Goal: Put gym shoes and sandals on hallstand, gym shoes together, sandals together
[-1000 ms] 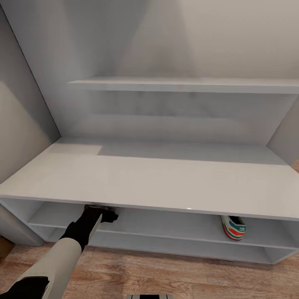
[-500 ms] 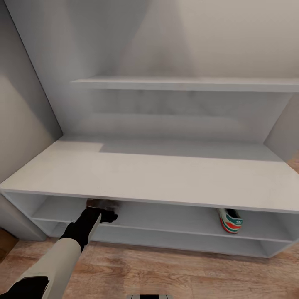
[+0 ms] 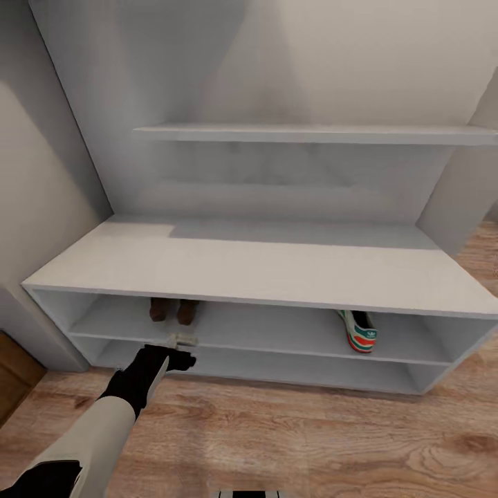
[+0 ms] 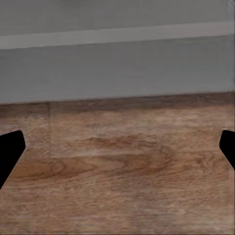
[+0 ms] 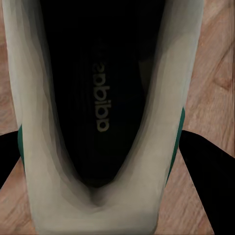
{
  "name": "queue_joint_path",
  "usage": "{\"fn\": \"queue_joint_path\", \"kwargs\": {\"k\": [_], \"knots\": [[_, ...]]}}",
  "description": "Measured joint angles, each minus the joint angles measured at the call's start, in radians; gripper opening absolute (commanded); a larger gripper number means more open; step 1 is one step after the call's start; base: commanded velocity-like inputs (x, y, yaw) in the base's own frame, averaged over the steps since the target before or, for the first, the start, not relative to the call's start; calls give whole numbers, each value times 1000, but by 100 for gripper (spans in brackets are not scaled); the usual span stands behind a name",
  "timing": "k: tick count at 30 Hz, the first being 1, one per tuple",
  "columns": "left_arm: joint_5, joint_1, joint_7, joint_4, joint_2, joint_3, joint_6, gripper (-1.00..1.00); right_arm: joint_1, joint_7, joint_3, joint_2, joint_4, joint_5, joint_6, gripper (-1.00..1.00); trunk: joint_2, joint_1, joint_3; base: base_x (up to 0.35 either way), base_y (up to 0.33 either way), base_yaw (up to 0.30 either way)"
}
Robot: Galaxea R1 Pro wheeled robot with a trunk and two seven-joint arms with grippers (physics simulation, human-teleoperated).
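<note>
**A:** What does your head camera give you?

**B:** I see the wide light-grey hallstand with its bench top against the wall, two low open shelves under it and a long wall shelf above. On the upper low shelf, toward my left, the two slim brown leather sandals stand side by side, touching or nearly so. Farther along that shelf, toward my right and well apart from them, sits one white lace-up gym shoe with green stripes and a red-orange heel, heel facing me. My left gripper hangs just in front of the shelf edge, below the sandals, over the light brown wood-plank corridor floor.

**A:** And the left wrist camera?

**B:** The two dark fingertips sit at opposite edges, spread wide, with nothing between them but floor planks and the grey front of the hallstand beyond.

**A:** Right wrist?

**B:** I look straight down into the second white gym shoe: dark insole with printed lettering, white collar, a strip of green at the sides. My right gripper has a dark finger on each flank of the shoe; I cannot tell whether they press it. Wood floor shows beside the shoe.
</note>
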Motion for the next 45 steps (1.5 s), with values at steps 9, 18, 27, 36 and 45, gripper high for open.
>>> {"fn": "queue_joint_path", "kwargs": {"k": [9,18,27,36,45], "knots": [[0,1,-1,0,0,0,-3,100,0,0,0,0,0,0,0,-100,0,0,0,-285,-166,0],[4,147,-7,2,16,2,-268,100,0,0,2,2,4,1,0,-100,0,0,0,-279,-169,0],[171,360,-398,20,160,2,-598,100,0,0,3,6,6,2,-1,-100,0,-1,0,-103,-61,0],[263,436,-702,76,262,6,-663,100,0,0,4,8,8,2,-1,-100,0,-1,0,-2,-1,0],[386,475,-916,191,342,7,-778,100,0,0,3,8,6,0,-2,-100,0,-1,0,0,0,0]]}}
